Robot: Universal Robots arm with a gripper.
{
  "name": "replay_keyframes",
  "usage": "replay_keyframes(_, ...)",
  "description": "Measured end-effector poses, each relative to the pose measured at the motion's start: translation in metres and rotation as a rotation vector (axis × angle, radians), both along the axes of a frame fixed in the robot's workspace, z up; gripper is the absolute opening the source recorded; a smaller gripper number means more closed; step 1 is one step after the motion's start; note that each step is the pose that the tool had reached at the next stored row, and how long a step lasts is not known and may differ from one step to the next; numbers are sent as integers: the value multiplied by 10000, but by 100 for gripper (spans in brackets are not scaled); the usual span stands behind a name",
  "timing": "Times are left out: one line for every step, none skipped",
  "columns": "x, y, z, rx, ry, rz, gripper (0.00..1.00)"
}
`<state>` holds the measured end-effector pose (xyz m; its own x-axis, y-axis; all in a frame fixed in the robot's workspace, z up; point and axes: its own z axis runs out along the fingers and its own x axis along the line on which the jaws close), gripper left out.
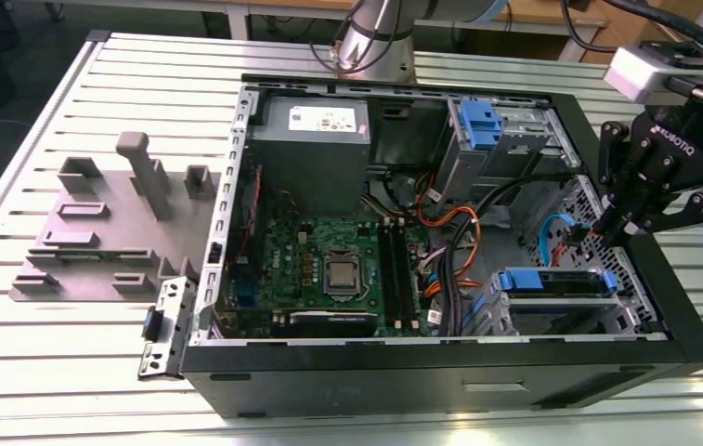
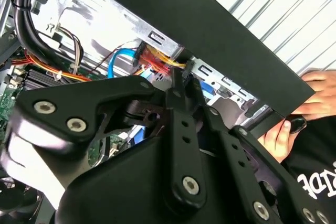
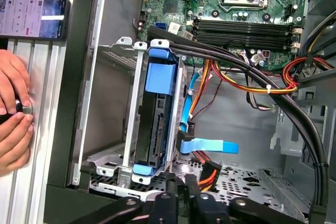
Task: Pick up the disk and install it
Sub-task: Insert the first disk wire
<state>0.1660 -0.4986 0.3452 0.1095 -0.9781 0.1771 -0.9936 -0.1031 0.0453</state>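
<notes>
Disk (image 3: 157,124) — blue-bracketed, edge-on in its cage — sits seated; claw (image 3: 181,195) clenched, empty.

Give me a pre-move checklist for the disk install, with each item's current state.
1. Disk seated in its metal cage with the blue bracket: ok, it sits inside the cage in the first wrist view.
2. Claw holding anything: no; it hangs over the case's edge on the exterior view's right.
3. Cables near the claw: not ok, red and orange connectors lie right beside it.
4. Person's hands away from the case: ok, they rest on the table clear of the case wall.
5. Disk cables plugged in: cannot tell.
</notes>
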Motion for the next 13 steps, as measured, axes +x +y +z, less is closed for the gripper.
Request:
replay_keyframes(5, 2, -2, -1, 0, 0, 24)
replay_keyframes(13, 6, -5, -1, 0, 0, 24)
replay_keyframes(21, 10, -7, -1, 0, 2, 24)
replay_keyframes(32, 15, -10, -1, 0, 4, 24)
replay_keyframes(42, 21, -12, 0, 0, 6, 24)
replay_keyframes(53, 27, -14, 0, 0, 8, 24)
replay_keyframes(62, 33, -16, -1, -1, 10, 24)
replay_keyframes(69, 38, -18, -2, 0, 12, 24)
replay_keyframes(72, 41, -20, -1, 0, 13, 24)
replay_keyframes(72, 41, -21, -1, 0, 12, 24)
replay_keyframes(72, 42, -21, -5, 0, 12, 24)
replay_keyframes(72, 42, -21, -14, 0, 12, 24)
replay_keyframes(73, 43, -21, -40, 0, 14, 23)
